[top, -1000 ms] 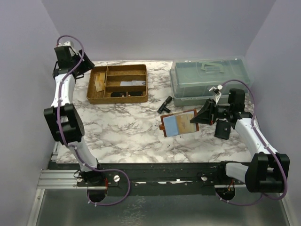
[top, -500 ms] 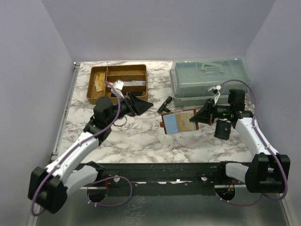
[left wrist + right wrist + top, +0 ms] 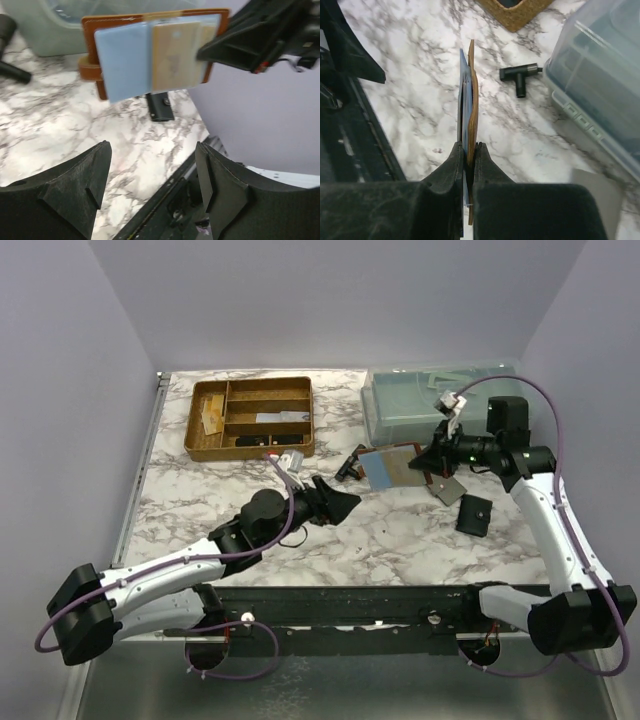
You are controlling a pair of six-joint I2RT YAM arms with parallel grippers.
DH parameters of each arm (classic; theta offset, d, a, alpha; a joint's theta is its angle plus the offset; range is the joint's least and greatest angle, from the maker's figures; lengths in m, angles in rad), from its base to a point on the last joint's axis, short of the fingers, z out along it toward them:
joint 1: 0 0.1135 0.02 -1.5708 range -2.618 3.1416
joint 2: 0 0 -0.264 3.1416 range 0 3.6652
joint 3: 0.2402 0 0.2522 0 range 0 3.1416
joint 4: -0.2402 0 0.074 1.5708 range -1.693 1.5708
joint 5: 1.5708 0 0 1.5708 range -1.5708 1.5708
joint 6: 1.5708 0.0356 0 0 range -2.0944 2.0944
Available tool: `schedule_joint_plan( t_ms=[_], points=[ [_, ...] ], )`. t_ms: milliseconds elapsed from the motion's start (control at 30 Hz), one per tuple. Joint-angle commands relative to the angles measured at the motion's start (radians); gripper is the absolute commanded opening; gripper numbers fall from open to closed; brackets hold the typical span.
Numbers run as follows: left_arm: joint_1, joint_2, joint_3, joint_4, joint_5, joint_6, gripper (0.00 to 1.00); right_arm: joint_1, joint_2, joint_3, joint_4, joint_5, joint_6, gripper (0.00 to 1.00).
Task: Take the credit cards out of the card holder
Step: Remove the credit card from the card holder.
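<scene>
My right gripper (image 3: 425, 462) is shut on the right edge of the card holder (image 3: 404, 462), a reddish-brown leather folder held above the table with its inner side facing the left arm. The credit cards sit in its pockets: a light blue one (image 3: 122, 62) and a tan one (image 3: 175, 55). The right wrist view shows the holder (image 3: 473, 90) edge-on, clamped in the gripper (image 3: 469, 147). My left gripper (image 3: 345, 502) is open and empty, a short way in front of and below the holder. In its own view the left gripper (image 3: 151, 150) is apart from the cards.
A gold-brown divided tray (image 3: 250, 418) stands at the back left, a clear plastic box (image 3: 420, 405) at the back right. A black T-shaped piece (image 3: 352, 462) lies by the box. A grey square (image 3: 447, 489) and a small black pouch (image 3: 474, 513) lie under the right arm.
The left arm has swung from the back left down to the middle, its open gripper now facing the holder. The right gripper has lifted the holder up and back, uncovering the grey square.
</scene>
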Motion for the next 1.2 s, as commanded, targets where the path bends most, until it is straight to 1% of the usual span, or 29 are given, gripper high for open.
schedule_joint_plan(
  t_ms=[0, 67, 133, 233, 333, 400, 500, 567, 733, 767, 800, 933, 1000, 1100, 1167],
  points=[
    [-0.005, -0.1, -0.102, 0.057, -0.131, -0.019, 0.73, 0.229, -0.027, 0.093, -0.211, 0.529, -0.136, 0.0],
    [-0.004, -0.148, -0.149, 0.062, -0.142, -0.037, 0.73, 0.358, -0.029, 0.077, -0.201, 0.709, -0.132, 0.0],
    [-0.005, -0.195, -0.192, 0.065, -0.145, -0.062, 0.73, 0.436, -0.03, 0.062, -0.182, 0.833, -0.126, 0.0],
    [-0.005, -0.265, -0.255, 0.068, -0.139, -0.099, 0.73, 0.445, -0.018, 0.073, -0.167, 0.904, -0.145, 0.0],
    [-0.006, -0.322, -0.311, 0.075, -0.133, -0.137, 0.73, 0.453, -0.014, 0.093, -0.165, 0.929, -0.151, 0.0],
    [-0.005, -0.341, -0.332, 0.08, -0.129, -0.155, 0.73, 0.48, -0.007, 0.096, -0.167, 0.965, -0.164, 0.0],
    [-0.005, -0.324, -0.333, 0.095, -0.111, -0.161, 0.73, 0.558, 0.021, 0.07, -0.17, 1.121, -0.217, 0.0],
    [-0.005, -0.296, -0.325, 0.105, -0.101, -0.16, 0.73, 0.597, 0.048, 0.051, -0.17, 1.197, -0.238, 0.0],
    [-0.006, -0.257, -0.341, 0.135, -0.11, -0.179, 0.73, 0.666, 0.063, -0.003, -0.112, 1.272, -0.243, 0.0],
    [-0.005, -0.259, -0.349, 0.142, -0.115, -0.184, 0.73, 0.678, 0.067, -0.013, -0.115, 1.266, -0.236, 0.0],
    [-0.005, -0.26, -0.357, 0.145, -0.121, -0.187, 0.73, 0.687, 0.067, -0.022, -0.125, 1.221, -0.224, 0.0],
    [-0.006, -0.267, -0.371, 0.147, -0.131, -0.195, 0.73, 0.694, 0.029, -0.029, -0.169, 0.968, -0.173, 0.0],
    [-0.006, -0.264, -0.376, 0.148, -0.136, -0.2, 0.73, 0.694, 0.011, -0.04, -0.171, 0.879, -0.168, 0.0],
    [-0.006, -0.246, -0.378, 0.156, -0.14, -0.207, 0.73, 0.702, -0.014, -0.079, -0.156, 0.87, -0.182, 0.0],
    [-0.006, -0.229, -0.377, 0.166, -0.135, -0.21, 0.73, 0.721, -0.022, -0.121, -0.143, 0.894, -0.194, 0.0]
  ],
)
